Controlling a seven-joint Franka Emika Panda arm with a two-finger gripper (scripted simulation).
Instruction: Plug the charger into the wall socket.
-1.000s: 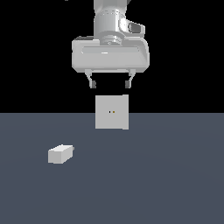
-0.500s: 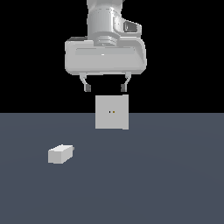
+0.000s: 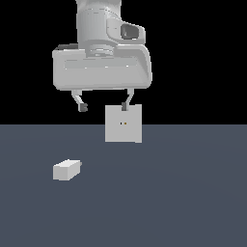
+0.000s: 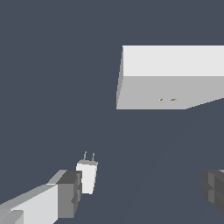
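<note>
Gripper (image 3: 103,105) hangs high in the exterior view, fingers spread wide and holding nothing, pointing down in front of the wall socket (image 3: 123,123) — an upright plate on the dark floor (image 3: 183,193). Toward that view's left lies the charger (image 3: 66,169), well apart. Wrist view: the charger (image 4: 87,176), two prongs showing, sits beside one finger (image 4: 70,193) — the wall socket (image 4: 168,76) stands beyond.

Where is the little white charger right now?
The charger lies on the dark floor toward the exterior view's left, in front of the wall socket and apart from it, not under the open gripper above.
</note>
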